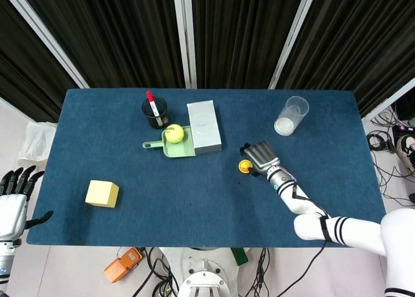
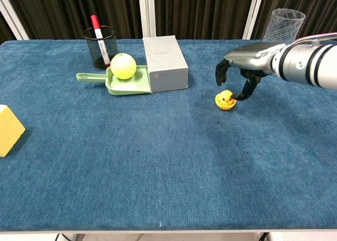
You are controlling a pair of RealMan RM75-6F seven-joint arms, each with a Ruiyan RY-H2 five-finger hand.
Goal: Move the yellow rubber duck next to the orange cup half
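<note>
The yellow rubber duck (image 1: pixel 244 166) (image 2: pixel 225 99) stands on the blue table (image 2: pixel 158 162), right of centre. Its underside looks orange, and I cannot make out a separate orange cup half. My right hand (image 1: pixel 260 155) (image 2: pixel 243 67) hovers over the duck with its fingers arched apart. One fingertip (image 2: pixel 240 97) is right beside the duck's right side, and the others are lifted clear of it. My left hand (image 1: pixel 13 196) hangs off the table's left edge, fingers spread and holding nothing.
A grey box (image 2: pixel 165 62) stands behind and left of the duck, next to a green scoop (image 2: pixel 124 83) holding a tennis ball (image 2: pixel 123 65). Also here: a black mesh holder (image 2: pixel 101 47) with a red marker, a clear cup (image 2: pixel 284 24) at back right, and a yellow block (image 2: pixel 8 130) at left.
</note>
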